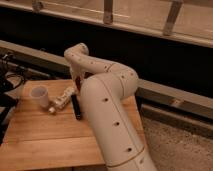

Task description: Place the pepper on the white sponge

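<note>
My white arm bends up over the back of the wooden table [45, 140] and comes down at its far edge. The gripper [77, 86] sits low there, mostly hidden behind the arm's own links. A small red patch [77, 80], possibly the pepper, shows right at the gripper; I cannot tell whether it is held. I cannot make out a white sponge with certainty. A white oblong object [62, 99] lies on the table just left of the gripper.
A white cup [39, 95] stands at the table's back left. A thin black stick-like object [76, 106] lies next to the white oblong object. Dark cables [10, 75] hang off the left edge. A dark wall with a ledge runs behind the table.
</note>
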### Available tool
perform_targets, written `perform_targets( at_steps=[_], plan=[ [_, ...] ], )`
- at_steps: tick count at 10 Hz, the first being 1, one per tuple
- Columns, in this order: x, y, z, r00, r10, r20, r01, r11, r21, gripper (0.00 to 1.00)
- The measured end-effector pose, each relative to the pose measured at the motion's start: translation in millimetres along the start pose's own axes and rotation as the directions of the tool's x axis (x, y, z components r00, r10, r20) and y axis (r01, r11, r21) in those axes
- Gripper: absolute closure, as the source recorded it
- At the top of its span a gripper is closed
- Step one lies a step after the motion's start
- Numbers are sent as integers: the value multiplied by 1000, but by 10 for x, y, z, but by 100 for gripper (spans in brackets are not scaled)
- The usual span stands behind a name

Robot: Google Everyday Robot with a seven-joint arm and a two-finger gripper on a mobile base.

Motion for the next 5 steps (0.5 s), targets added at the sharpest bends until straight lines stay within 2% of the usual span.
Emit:
perform_targets(
  at_steps=[1,2,3,4,5],
  plan=[
    [40,-51,3,1000,-24,-11,24,1000,-7,100],
    [86,-133,-5,1000,-22,-11,21,999,-23,96],
    [124,-211,-17,1000,-13,-7,13,999,-44,90],
    [162,-335,-23,1000,1,1,-1,997,-81,78],
    [175,-355,-19,1000,5,5,-4,992,-125,69]
  ],
)
